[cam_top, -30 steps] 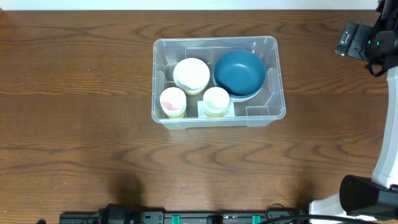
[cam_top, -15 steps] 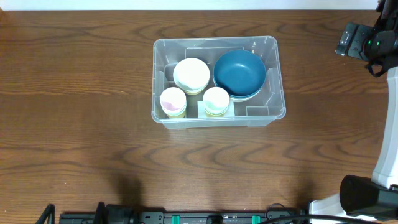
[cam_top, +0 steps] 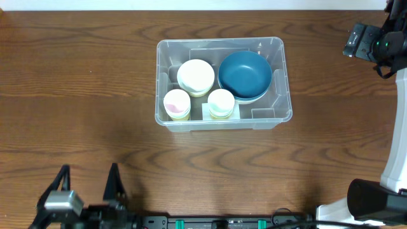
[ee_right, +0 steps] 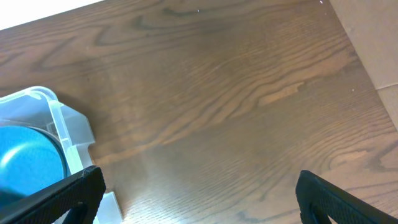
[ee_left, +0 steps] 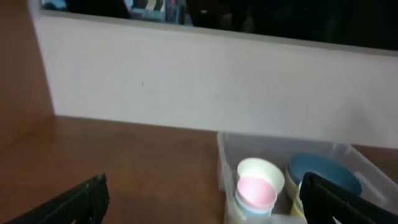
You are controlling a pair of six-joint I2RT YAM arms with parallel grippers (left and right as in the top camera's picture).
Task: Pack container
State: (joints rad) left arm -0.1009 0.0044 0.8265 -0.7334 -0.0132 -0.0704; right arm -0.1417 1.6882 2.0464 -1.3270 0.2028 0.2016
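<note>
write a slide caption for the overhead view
Clear container on a table, packed with a blue bowl, a cream bowl and two small cups; left gripper open nearby.

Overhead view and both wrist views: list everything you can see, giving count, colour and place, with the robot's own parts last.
wooden table: one, brown, under everything.
clear plastic rectangular bin: one, clear, middle of the table.
dark blue round bowl: one on top, with a paler blue rim showing beneath it, in the bin's right half.
cream round bowl: top of a stack, count beneath unclear, bin's far left.
small pink-lined cup: top of a stack, bin's near-left corner.
small white cup: top of a stack, bin's near middle.
left arm: one, black, at the table's near-left edge, jaws open.
right arm: one, white and black, at the table's far right, jaws open.
</note>
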